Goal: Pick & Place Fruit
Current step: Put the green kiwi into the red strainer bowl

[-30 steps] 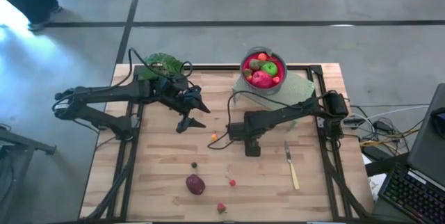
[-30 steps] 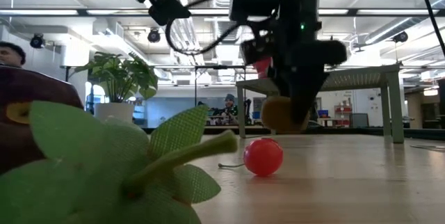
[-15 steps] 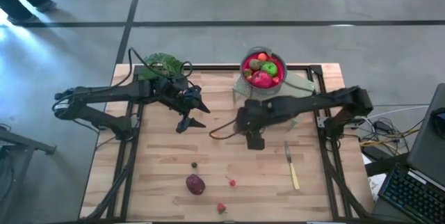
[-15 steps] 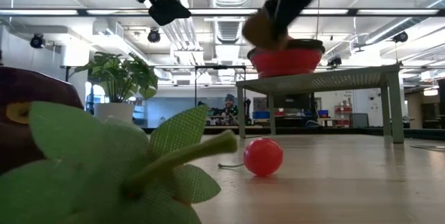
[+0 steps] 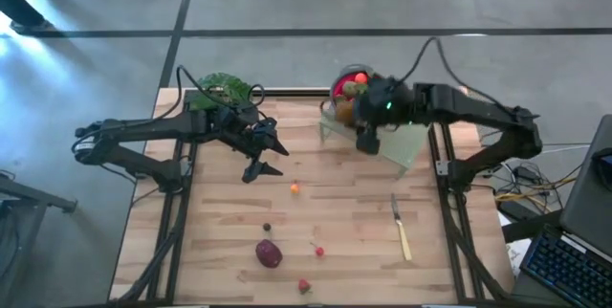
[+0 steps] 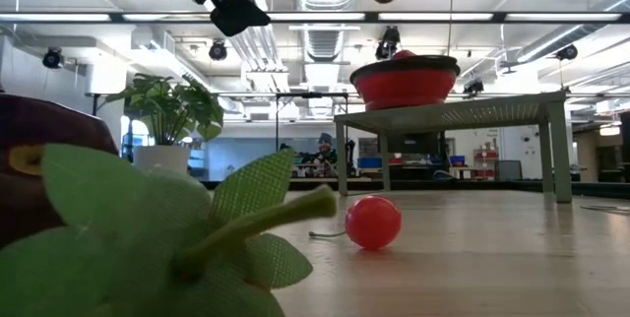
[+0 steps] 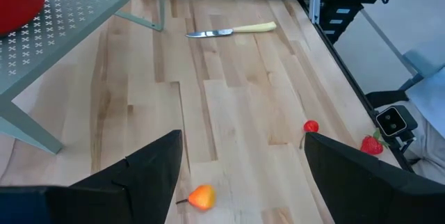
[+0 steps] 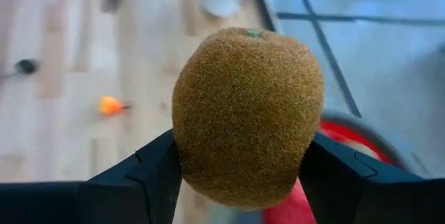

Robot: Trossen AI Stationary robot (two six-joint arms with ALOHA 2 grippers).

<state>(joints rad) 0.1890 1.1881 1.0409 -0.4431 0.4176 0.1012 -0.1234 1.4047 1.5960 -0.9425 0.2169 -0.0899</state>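
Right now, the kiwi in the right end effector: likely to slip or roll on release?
Slip looks unlikely: the kiwi has a fuzzy skin and the right end effector clamps both flanks. It looks rigid, showing no denting. Being egg-shaped, it would probably roll when dropped into the red bowl.

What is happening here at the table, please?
The robot is collecting fruit into a red bowl that stands on a small raised mesh stand at the back of the table. The right tool is shut on a brown kiwi and holds it high beside the bowl. The left tool is open and hovers over the table. A plum, a small orange fruit, a strawberry, a cherry and a knife lie on the wood.
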